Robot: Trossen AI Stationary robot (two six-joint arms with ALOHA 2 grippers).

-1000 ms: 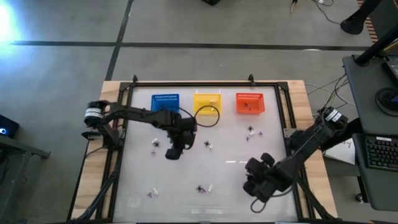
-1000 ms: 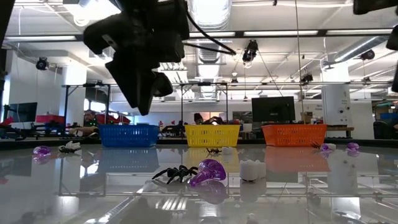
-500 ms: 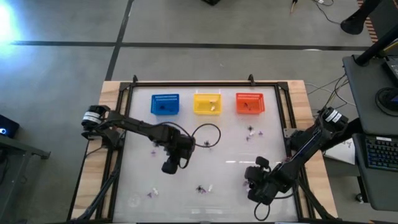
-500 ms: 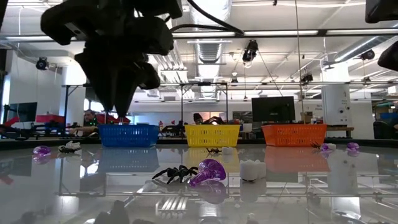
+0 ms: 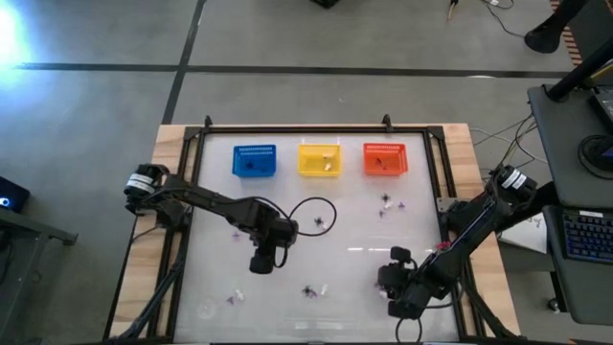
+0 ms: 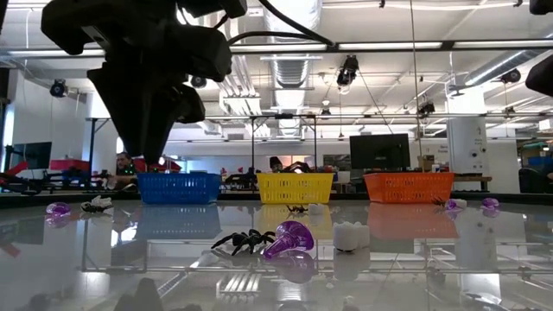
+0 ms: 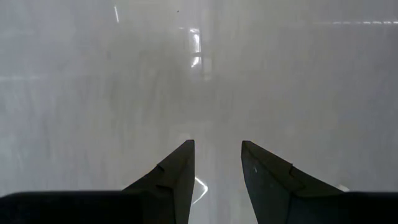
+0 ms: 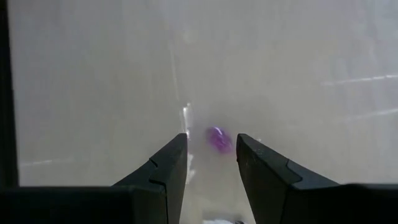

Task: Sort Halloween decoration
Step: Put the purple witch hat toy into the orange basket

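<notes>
Pick step. Right gripper (image 8: 211,149) fingers apart, empty, purple trinket (image 8: 217,139) just ahead btwn tips; needs descent, then close. Left gripper (image 7: 217,155) apart, empty, over bare table (image 7: 93,93); nothing near.

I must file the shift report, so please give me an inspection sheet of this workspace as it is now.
Surface: glossy white table, wooden edges.
Job's things: small black, whitish and purple trinkets scattered; a purple piece ahead of the right gripper.
Sorting bins: blue basket, yellow basket, orange basket in a row at the far side.
Grippers: left gripper open over bare table; right gripper open, empty.
Cables: black cable loop by the left arm.
Surroundings: desk with keyboard on the right.
</notes>
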